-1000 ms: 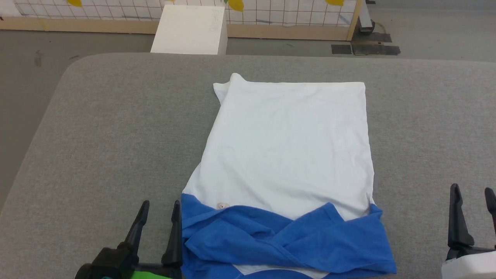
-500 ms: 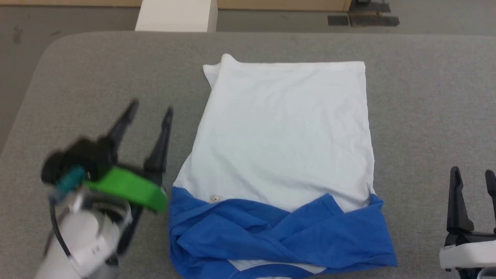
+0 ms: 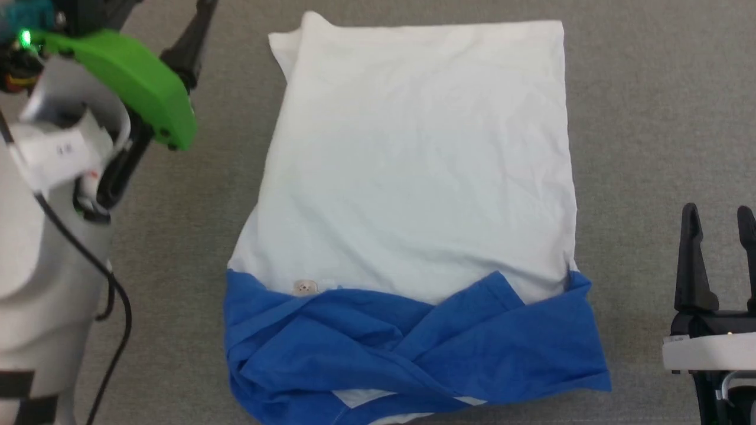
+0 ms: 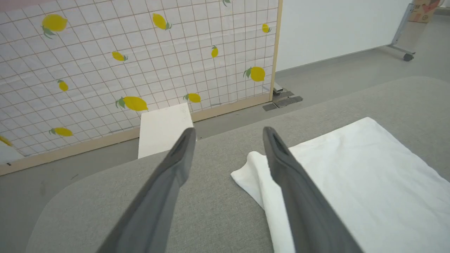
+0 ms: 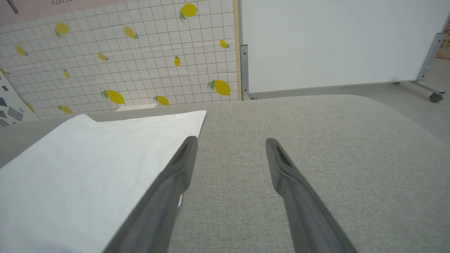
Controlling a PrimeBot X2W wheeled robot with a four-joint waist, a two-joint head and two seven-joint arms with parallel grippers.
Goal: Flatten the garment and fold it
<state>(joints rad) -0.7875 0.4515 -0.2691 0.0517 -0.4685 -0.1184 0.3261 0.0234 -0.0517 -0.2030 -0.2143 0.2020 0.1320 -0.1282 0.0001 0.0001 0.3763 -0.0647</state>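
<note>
A white T-shirt, the garment [image 3: 413,177], lies flat on a grey cloth-covered table [image 3: 649,88], folded into a long rectangle. Its white body stretches away from the robot, and its royal-blue sleeves [image 3: 413,348] lie crossed over the near end. A tiny beige bear patch [image 3: 304,287] sits at the garment's near left, just where white meets blue. At the garment's far left corner a small flap of white cloth pokes out. The left gripper [image 4: 229,131] is just left of that far corner, fingers spread apart and holding nothing; one finger overlaps the flap in the wrist view, and contact cannot be judged. The right gripper [image 3: 717,209] is to the garment's right, near the blue end and well apart from it, fingers likewise spread and empty. Beyond the garment's far edge stand a white box [image 4: 163,128] and a lemon-patterned panel [image 4: 105,70].
</note>
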